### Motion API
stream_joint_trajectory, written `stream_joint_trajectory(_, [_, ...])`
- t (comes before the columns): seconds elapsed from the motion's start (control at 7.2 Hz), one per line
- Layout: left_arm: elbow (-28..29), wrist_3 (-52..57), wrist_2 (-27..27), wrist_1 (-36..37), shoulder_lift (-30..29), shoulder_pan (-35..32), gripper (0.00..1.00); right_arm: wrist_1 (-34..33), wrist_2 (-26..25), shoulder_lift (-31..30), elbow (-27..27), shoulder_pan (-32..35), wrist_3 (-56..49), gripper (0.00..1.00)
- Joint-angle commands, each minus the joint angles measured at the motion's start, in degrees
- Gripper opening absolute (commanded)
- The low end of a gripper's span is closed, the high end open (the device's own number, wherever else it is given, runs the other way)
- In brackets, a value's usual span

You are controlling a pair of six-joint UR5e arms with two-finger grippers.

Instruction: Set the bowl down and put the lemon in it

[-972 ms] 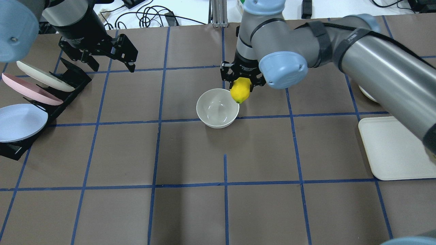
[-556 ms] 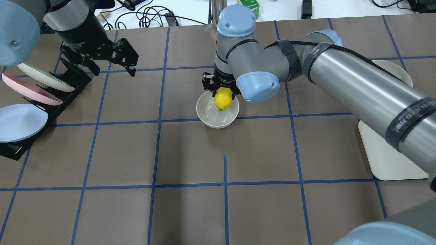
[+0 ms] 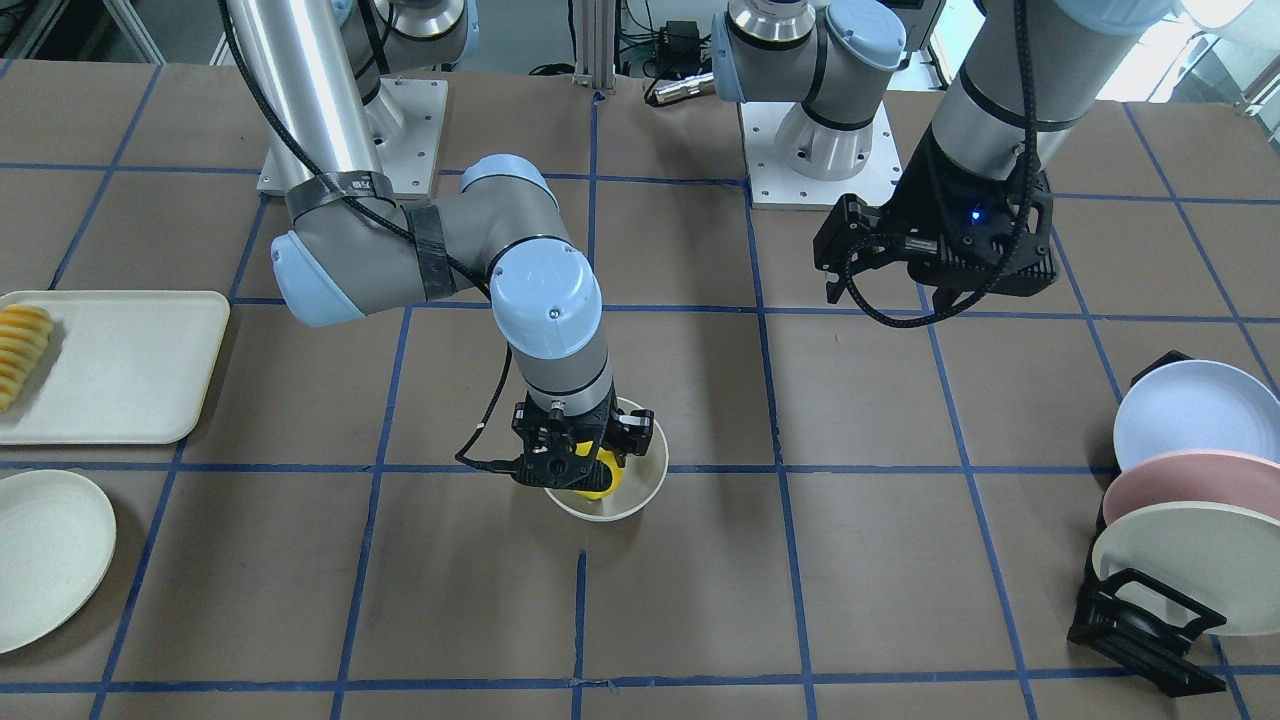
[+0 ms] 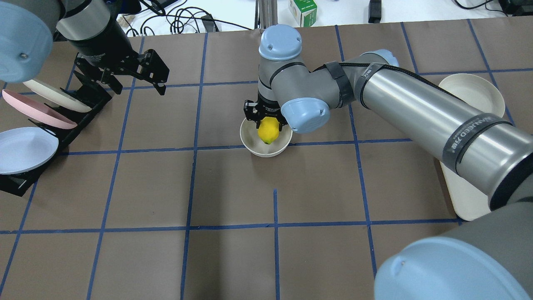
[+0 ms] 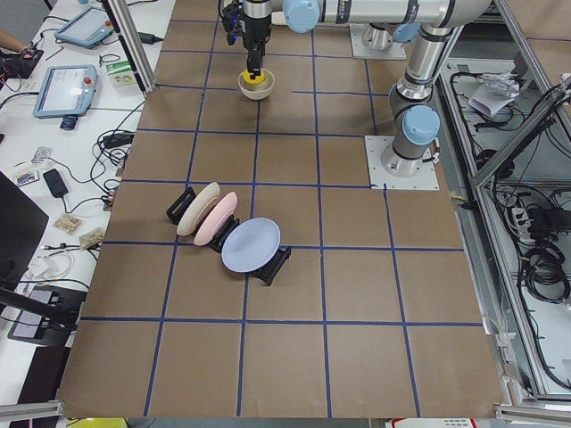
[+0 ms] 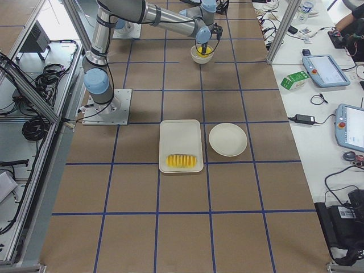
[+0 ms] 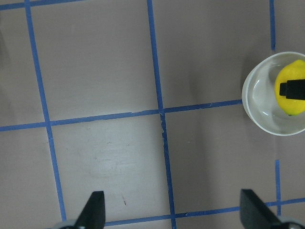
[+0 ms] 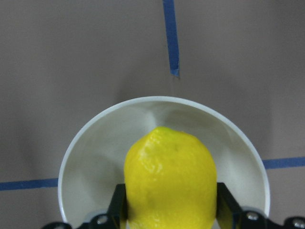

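Since a second ago, the right hand (image 4: 267, 123) has carried the lemon (image 4: 267, 132) from just beside the bowl (image 4: 252, 146) to right over its middle, and lower down. Now the lemon sits partly inside the bowl's mouth. I cannot tell if it touches the bottom. The bowl stands upright near the middle of the surface (image 4: 233, 187).

Well off on the robot's left, a black rack (image 3: 1140, 625) holds three plates (image 3: 1180, 430) on edge: pale blue, pink and cream. On the robot's right lie a tray (image 3: 120, 360) with a row of orange-yellow slices (image 3: 22, 355) and a flat plate (image 3: 50, 555) just beside it. Seen from above, the blue cap (image 4: 303, 114) on the right arm (image 4: 416, 108) hides a bit of the bowl's rim, and the arm covers part of the tray.

The right hand pinches the lemon, with one finger on each side. The left hand (image 7: 174, 212) hangs near the rack. Its fingers are spread wide and it is empty.
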Motion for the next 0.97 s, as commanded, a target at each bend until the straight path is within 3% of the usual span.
stream_joint_trajectory(0.0, [0.0,-0.3,-0.1,0.1,0.0,0.3,1.0,0.1,0.1,0.0,0.5,0.0,0.6,1.0])
stream_joint_trajectory(0.42, [0.1,-0.4,0.0,0.2,0.0,0.4,1.0,1.0,-0.8,-5.1,0.2,-0.6,-3.6,1.0])
stream_joint_trajectory(0.56, [0.2,-0.4,0.0,0.1,0.1,0.4,1.0,2.3,-1.1,-8.4,0.7,-2.0,-9.9,1.0])
stream_joint_trajectory(0.83, [0.1,-0.5,0.1,0.1,0.2,0.4,1.0,8.0,-1.0,-12.8,0.7,-7.9,-11.5,1.0])
